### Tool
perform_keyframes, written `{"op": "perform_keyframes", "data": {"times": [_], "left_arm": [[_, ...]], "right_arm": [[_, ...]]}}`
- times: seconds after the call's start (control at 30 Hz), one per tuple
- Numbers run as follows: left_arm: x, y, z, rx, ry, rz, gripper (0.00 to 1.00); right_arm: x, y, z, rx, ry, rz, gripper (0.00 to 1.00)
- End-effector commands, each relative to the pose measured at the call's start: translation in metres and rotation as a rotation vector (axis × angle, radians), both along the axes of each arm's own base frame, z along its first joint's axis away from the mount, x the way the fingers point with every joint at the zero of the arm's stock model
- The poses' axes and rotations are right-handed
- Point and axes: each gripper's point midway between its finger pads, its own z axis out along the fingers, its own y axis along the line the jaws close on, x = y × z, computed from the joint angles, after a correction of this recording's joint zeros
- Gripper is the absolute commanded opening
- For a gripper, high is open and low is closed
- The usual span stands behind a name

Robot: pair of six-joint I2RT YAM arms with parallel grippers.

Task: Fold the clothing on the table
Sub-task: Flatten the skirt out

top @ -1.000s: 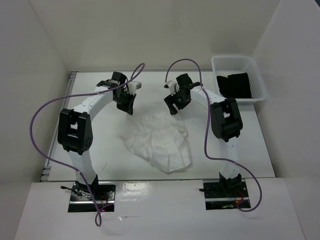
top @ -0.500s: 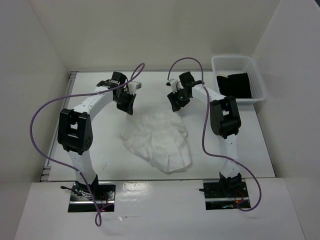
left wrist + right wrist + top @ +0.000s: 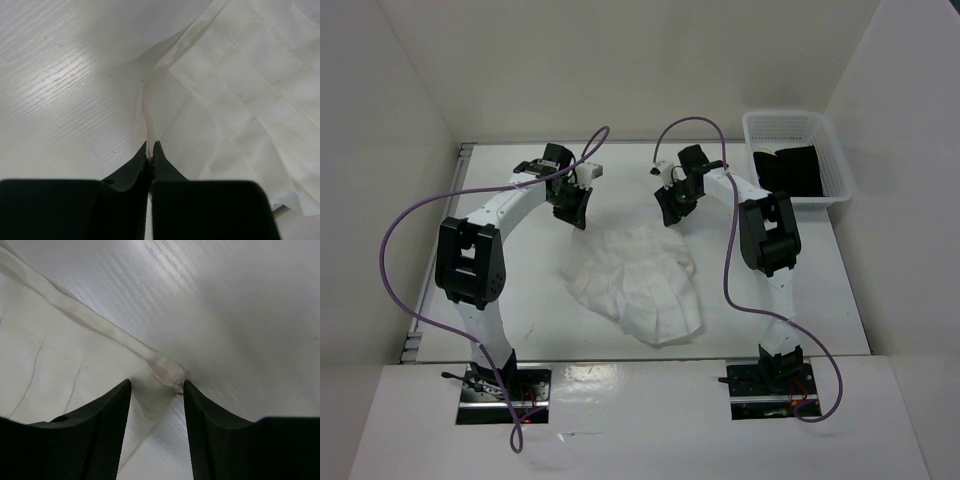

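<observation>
Clothing: the white pleated clothing [image 3: 640,285] lies spread on the table [image 3: 520,290], near its middle and between the two arms, with long straight pleat lines across it.
Far edge: a narrow band [image 3: 125,337] runs along the side of the clothing away from the arm bases, and both pincers sit at this edge.
Left pincer: the left pincer [image 3: 150,147] is clenched on the clothing at the far left corner, with a thin strip of fabric rising into its meeting fingertips.
Right pincer: the right pincer [image 3: 155,385] is closing, jaws apart, straddling the far right corner of the band. Whether either finger touches the fabric, I cannot tell.
Basket: a white mesh basket [image 3: 752,125] stands at the far right, well apart from the clothing.
Basket contents: a black cloth [image 3: 798,170].
</observation>
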Motion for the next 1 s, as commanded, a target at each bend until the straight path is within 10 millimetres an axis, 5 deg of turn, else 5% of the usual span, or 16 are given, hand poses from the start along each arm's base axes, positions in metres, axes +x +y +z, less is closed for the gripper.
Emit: {"op": "perform_keyframes", "data": {"times": [0.0,0.1,0.23,0.37,0.5,0.53,0.6,0.63,0.73,0.97], "left_arm": [[0.005,0.001,0.010,-0.007,-0.027,-0.021,0.04],[0.005,0.001,0.010,-0.007,-0.027,-0.021,0.04],[0.001,0.000,-0.003,-0.011,-0.004,-0.025,0.04],[0.000,0.000,-0.009,-0.010,0.009,-0.016,0.02],[0.020,0.008,0.027,0.032,-0.106,0.017,0.01],[0.025,0.010,0.040,0.037,-0.145,0.025,0.01],[0.036,0.016,0.087,0.051,-0.274,0.057,0.00],[0.036,0.019,0.114,0.047,-0.339,0.069,0.00],[0.030,0.030,0.162,0.048,-0.474,0.127,0.00],[-0.008,0.050,0.227,0.035,-0.665,0.183,0.00]], "right_arm": [[-0.020,0.007,-0.008,-0.002,0.069,0.064,0.51],[-0.032,0.014,-0.012,-0.010,0.095,0.104,0.35],[-0.046,0.020,-0.021,-0.017,0.130,0.136,0.02],[-0.052,0.022,-0.016,-0.014,0.133,0.134,0.00],[-0.029,0.019,0.045,-0.024,-0.023,0.082,0.00],[-0.020,0.018,0.089,-0.011,-0.127,0.068,0.00],[-0.017,0.016,0.136,0.015,-0.221,0.029,0.00],[-0.017,0.010,0.181,0.030,-0.323,0.009,0.00],[-0.030,-0.001,0.244,0.065,-0.449,-0.039,0.00],[-0.069,-0.021,0.318,0.116,-0.593,-0.102,0.00]]}}
